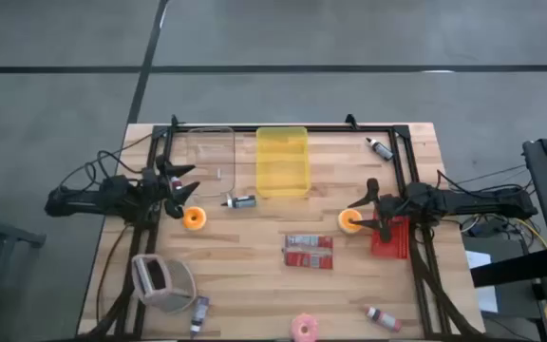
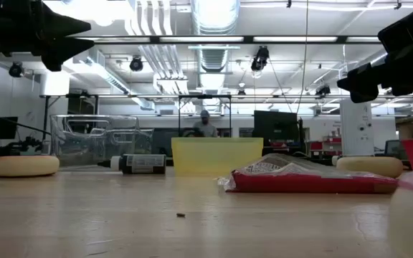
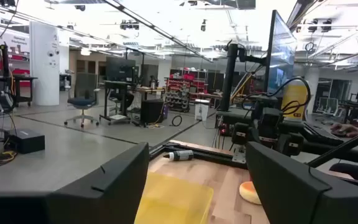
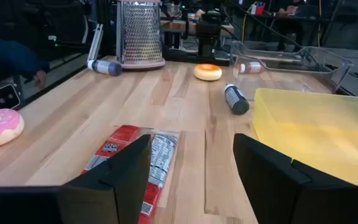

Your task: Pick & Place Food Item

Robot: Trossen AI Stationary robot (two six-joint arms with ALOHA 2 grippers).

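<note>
While both arms hung raised above the counter [image 1: 254,275], nothing had yet been grasped, so the task looked to be at its very start. The left jaws [image 1: 186,186] stood spread and empty near the counter's left side, just beside an orange donut [image 1: 194,218]. The right jaws [image 1: 367,209] were likewise released and empty at the right side, close over a second orange donut [image 1: 349,220], with a red holder [image 1: 390,237] under that arm.

A pink donut [image 1: 304,328] lay at the near edge, well apart from both arms. A red snack packet [image 1: 309,253] lay flat between the arms, nearer the right one. A yellow bin [image 1: 282,160] sat at the far middle, beside a clear bin [image 1: 207,157], and seemed the likely place to drop food. Which food item was meant could not be told from the task words.

The next move probably called for one arm to descend, centre its open jaws around a donut or the packet, and close gently, since the packet lay thin against the wood.
</note>
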